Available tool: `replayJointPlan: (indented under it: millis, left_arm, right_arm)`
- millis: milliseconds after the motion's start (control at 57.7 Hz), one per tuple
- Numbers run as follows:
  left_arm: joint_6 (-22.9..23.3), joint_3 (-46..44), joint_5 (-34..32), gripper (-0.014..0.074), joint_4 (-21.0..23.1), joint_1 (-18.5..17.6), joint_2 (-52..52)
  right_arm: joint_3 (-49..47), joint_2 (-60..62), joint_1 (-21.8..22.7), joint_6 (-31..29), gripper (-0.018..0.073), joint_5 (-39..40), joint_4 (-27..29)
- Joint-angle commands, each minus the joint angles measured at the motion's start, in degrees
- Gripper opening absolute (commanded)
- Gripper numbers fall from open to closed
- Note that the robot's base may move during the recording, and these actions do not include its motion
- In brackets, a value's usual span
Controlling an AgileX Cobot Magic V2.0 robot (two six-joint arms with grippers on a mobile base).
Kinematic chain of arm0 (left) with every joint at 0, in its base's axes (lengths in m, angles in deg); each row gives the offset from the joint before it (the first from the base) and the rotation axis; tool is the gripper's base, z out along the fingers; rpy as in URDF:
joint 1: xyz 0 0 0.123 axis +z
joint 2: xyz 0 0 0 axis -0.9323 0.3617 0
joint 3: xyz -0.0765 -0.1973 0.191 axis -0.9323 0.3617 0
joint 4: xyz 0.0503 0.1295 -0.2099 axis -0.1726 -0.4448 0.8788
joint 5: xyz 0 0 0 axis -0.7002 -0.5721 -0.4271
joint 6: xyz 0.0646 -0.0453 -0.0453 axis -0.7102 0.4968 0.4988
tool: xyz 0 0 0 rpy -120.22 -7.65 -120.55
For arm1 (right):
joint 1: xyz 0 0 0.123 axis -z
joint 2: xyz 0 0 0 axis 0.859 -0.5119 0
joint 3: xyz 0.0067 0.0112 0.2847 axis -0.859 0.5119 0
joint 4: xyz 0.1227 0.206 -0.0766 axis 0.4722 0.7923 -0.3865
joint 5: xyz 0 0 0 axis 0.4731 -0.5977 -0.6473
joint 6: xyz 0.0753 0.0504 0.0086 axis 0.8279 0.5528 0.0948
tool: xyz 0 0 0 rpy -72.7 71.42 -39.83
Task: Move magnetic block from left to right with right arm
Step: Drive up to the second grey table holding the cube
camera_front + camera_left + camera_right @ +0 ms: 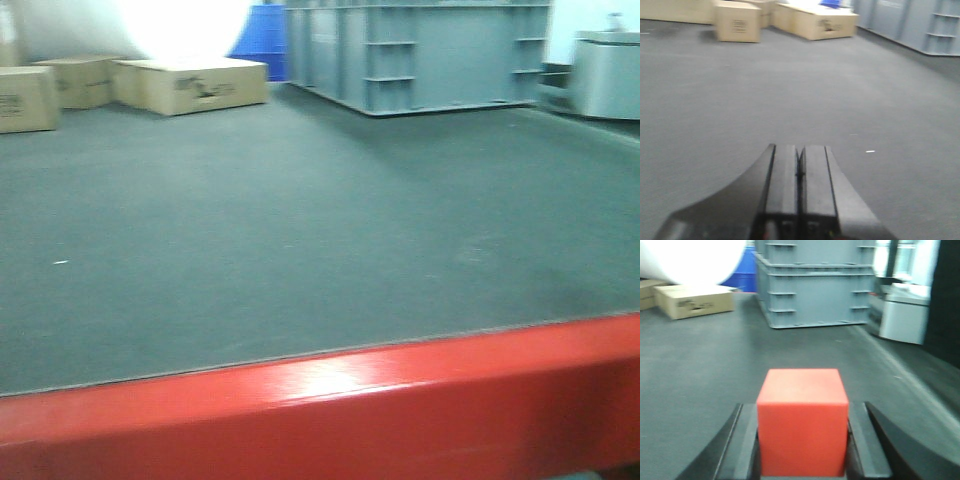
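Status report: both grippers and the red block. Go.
Right gripper shut on magnetic block. Left gripper shut, empty. Far off: cardboard boxes, grey crate; path looks open.

We are seeing only part of the magnetic block (802,422): its side faces are hiding against the right tool (803,412). The left tool (799,155) is running out of frame at its base. Blur is keeping us from reading the print on the cardboard boxes (190,85), and the top edge is cropping the grey crate (420,55).
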Motion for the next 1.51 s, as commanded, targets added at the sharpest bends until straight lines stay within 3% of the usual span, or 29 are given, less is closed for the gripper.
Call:
replayJointPlan:
  millis: [0, 1490]
  left_arm:
    - [0.0, 0.6, -4.9, -0.0126, 0.5, -0.4, -0.6]
    - [0.0, 0.6, -4.9, -0.0126, 0.5, -0.4, -0.6]
  right_arm:
    - [-1.5, -0.7, 0.4, -0.4, 0.0283, 5.5, -0.1]
    - [-1.5, -0.7, 0.4, -0.4, 0.0283, 5.5, -0.1]
